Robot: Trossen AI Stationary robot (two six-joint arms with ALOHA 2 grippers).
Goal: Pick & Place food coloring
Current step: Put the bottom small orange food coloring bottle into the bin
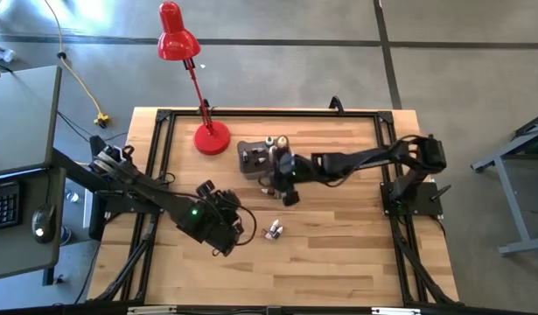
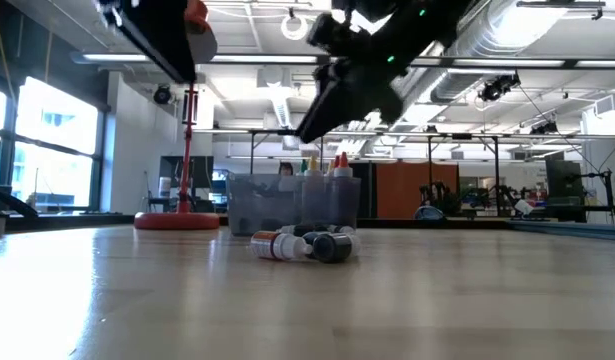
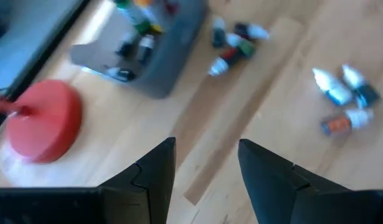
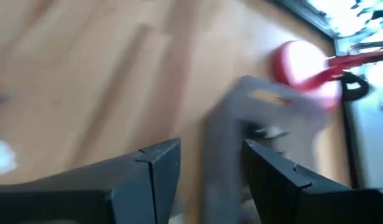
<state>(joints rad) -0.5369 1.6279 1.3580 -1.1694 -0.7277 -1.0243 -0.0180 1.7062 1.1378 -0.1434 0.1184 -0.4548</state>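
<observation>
Risk lies with the empty, parted right tool (image 1: 290, 194) beside the grey translucent plastic bin (image 1: 251, 160): it may scatter small loose food coloring bottles (image 1: 272, 232) lying on the wooden desk (image 1: 338, 245), while the left tool (image 3: 207, 163) hovers open nearby.

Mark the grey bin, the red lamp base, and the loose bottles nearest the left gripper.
grey bin (image 1: 252, 158), high view, bare floor.
red lamp base (image 1: 212, 138), high view, disc centre.
loose bottles (image 1: 272, 233), high view, middle of the small cluster.

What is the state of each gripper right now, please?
Left gripper: open, holding nothing, above bare table near the loose bottles.
Right gripper: open, holding nothing, beside the grey bin.
</observation>
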